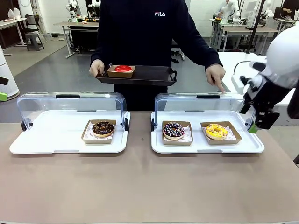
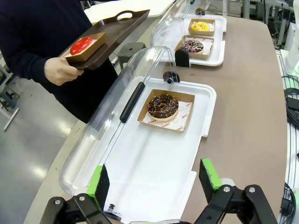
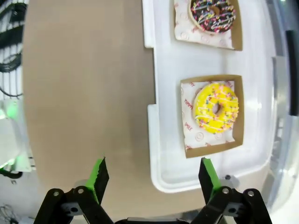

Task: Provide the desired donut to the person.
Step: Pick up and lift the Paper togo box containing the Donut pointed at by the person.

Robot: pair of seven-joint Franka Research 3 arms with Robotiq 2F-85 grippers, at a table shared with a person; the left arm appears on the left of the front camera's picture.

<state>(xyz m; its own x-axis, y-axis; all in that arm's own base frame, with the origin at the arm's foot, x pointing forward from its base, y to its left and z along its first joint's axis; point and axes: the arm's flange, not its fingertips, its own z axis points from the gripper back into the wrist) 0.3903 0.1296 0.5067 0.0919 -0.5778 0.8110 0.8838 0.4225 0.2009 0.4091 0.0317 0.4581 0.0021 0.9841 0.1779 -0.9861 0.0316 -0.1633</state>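
Observation:
The person [image 1: 140,32] stands across the table and holds a dark tray [image 1: 154,74] carrying a red-glazed donut [image 1: 123,69] in a paper boat. Their other hand [image 1: 216,77] reaches down to the raised lid of the right case. That case holds a sprinkled chocolate donut [image 1: 173,130] and a yellow donut [image 1: 217,131]. The left case holds a chocolate donut [image 1: 103,128]. My right gripper [image 1: 258,125] hangs open at the right case's right end, with the yellow donut [image 3: 216,108] ahead of its fingers. My left gripper [image 2: 153,179] is open over the left case's near end, and the chocolate donut [image 2: 163,106] lies beyond it.
Both cases are white trays [image 1: 56,140] with clear lids [image 1: 70,105] swung open toward the person. The brown table [image 1: 140,186] is bare in front of the cases. Other tables and chairs stand far behind the person.

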